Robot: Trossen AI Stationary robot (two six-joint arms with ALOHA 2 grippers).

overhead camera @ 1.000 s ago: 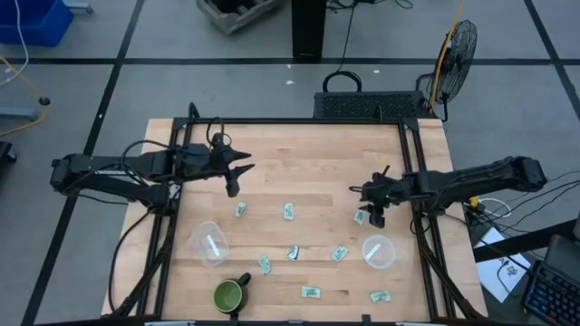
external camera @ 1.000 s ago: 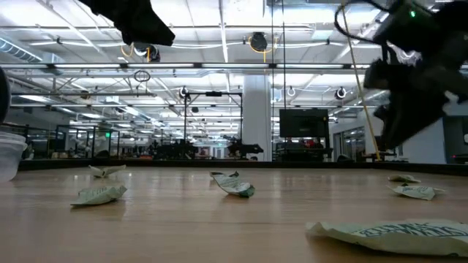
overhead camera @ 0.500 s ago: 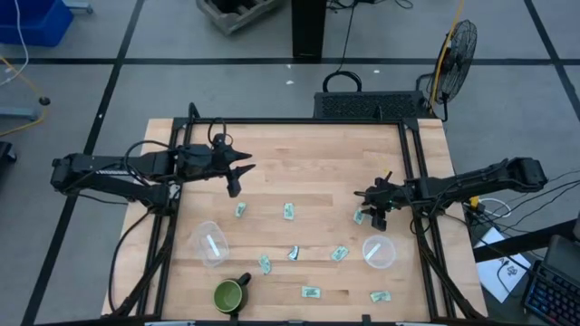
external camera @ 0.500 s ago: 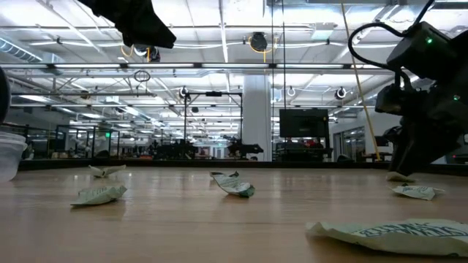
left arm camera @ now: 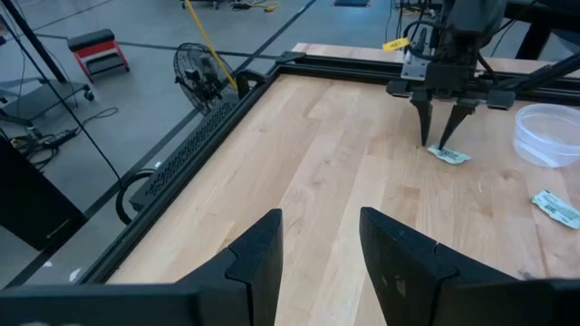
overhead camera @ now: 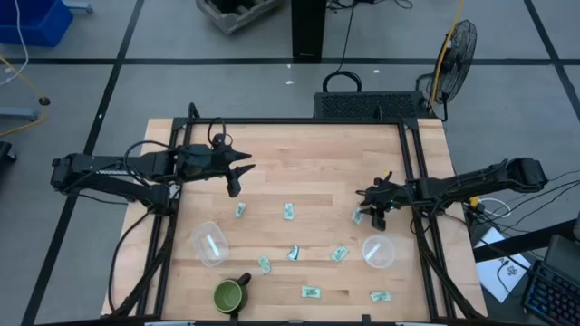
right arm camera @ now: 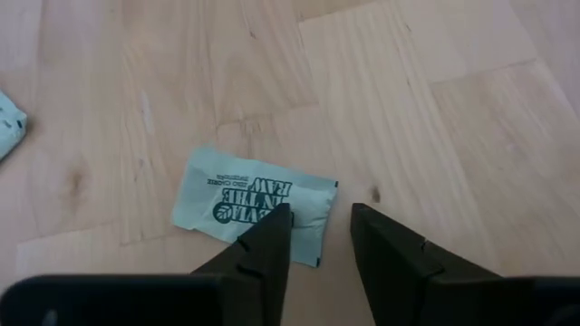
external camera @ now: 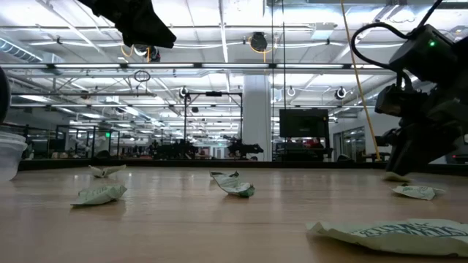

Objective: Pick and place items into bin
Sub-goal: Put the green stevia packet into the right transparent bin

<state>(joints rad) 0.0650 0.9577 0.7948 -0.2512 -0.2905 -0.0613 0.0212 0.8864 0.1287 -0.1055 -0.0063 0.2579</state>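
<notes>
The right gripper [right arm camera: 317,237], fingers parted, is straddling one packet [right arm camera: 254,205] at the table's [overhead camera: 317,172] three o'clock. Others are lying scattered toward six; none look binned.

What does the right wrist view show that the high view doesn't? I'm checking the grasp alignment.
Only the right wrist view shows the packet's printed lettering and the open fingers straddling one edge of it. Only the high view shows the whole table, the clear cups, the dark green mug, the other packets, and the left gripper waiting, open, above the table. Both show the right gripper over that packet on the wood.
</notes>
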